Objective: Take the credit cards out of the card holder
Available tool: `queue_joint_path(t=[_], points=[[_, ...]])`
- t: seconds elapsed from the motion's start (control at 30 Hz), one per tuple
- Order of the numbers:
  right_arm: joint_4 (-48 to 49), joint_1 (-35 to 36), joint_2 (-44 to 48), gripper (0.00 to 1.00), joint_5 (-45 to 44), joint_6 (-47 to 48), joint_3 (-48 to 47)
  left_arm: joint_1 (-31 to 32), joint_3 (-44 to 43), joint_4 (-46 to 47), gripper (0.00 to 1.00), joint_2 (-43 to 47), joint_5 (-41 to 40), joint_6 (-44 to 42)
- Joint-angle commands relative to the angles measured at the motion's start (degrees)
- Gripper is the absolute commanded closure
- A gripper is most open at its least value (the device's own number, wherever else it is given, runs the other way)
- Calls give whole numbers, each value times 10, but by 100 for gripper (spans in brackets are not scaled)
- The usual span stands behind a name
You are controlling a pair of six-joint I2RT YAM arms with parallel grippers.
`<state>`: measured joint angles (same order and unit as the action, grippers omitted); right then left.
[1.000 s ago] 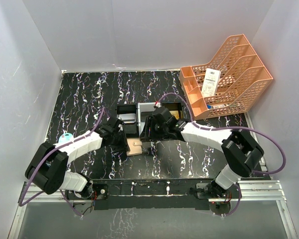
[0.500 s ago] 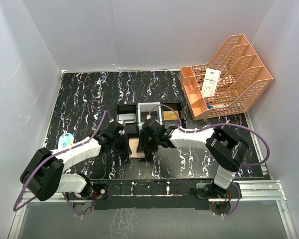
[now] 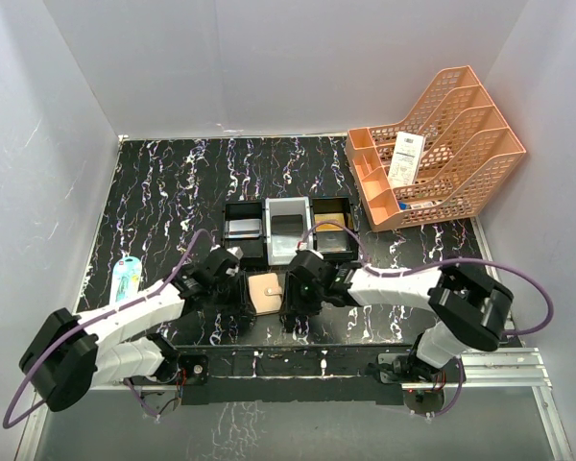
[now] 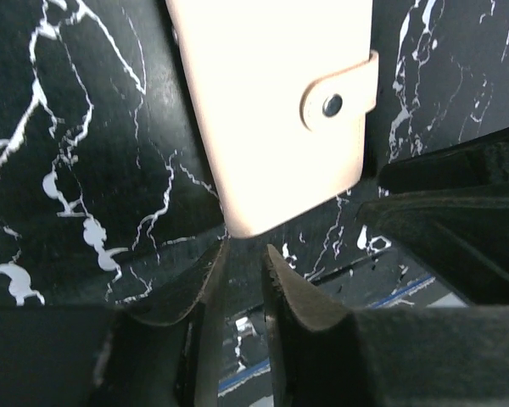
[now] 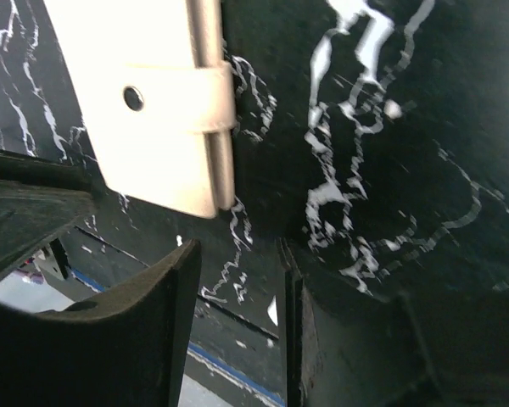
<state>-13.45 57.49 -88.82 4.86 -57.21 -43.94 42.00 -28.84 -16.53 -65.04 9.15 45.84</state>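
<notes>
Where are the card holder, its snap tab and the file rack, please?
card holder [image 3: 265,292]: top view, cover's middle.
snap tab [image 4: 341,91]: left wrist view, tab's middle.
file rack [image 3: 466,178]: top view, mesh wall.

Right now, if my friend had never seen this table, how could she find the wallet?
On the black table, look on the near side of the tray. The wallet lies flat there between the left gripper and the right gripper. It is small and pale tan, shut with a snap tab, unlike the black-and-grey tray.
</notes>
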Motion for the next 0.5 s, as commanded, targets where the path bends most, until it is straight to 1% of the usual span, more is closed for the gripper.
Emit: queue_joint_path(t=[0.0,0.1,0.2,0.23,0.27,0.3,0.33,0.37,0.4,0.43,0.47], points=[[-25,-1,63,60,-47,-19,2,8,10,-36,73,46,8,37],[-66,-1,91,52,-106,-5,-32,9,-20,-77,59,65,-27,35],[-109,-1,114,41,-164,1,-64,9,-57,-122,54,76,-80,29],[-115,-1,121,38,-181,5,-71,9,-67,-136,51,81,-95,29],[-122,-2,129,32,-202,6,-76,9,-76,-148,47,87,-113,31],[-128,-1,137,20,-223,-6,-78,9,-85,-159,42,95,-130,34],[-136,-1,145,5,-240,-25,-79,9,-91,-167,39,103,-146,36],[-135,-1,158,2,-249,-25,-76,9,-97,-173,33,112,-160,39],[-114,-2,166,2,-246,-10,-68,9,-102,-180,24,122,-175,42],[-90,-2,175,2,-237,2,-58,8,-107,-187,9,131,-191,47],[-74,-4,182,2,-228,7,-49,8,-113,-197,2,140,-205,53]])
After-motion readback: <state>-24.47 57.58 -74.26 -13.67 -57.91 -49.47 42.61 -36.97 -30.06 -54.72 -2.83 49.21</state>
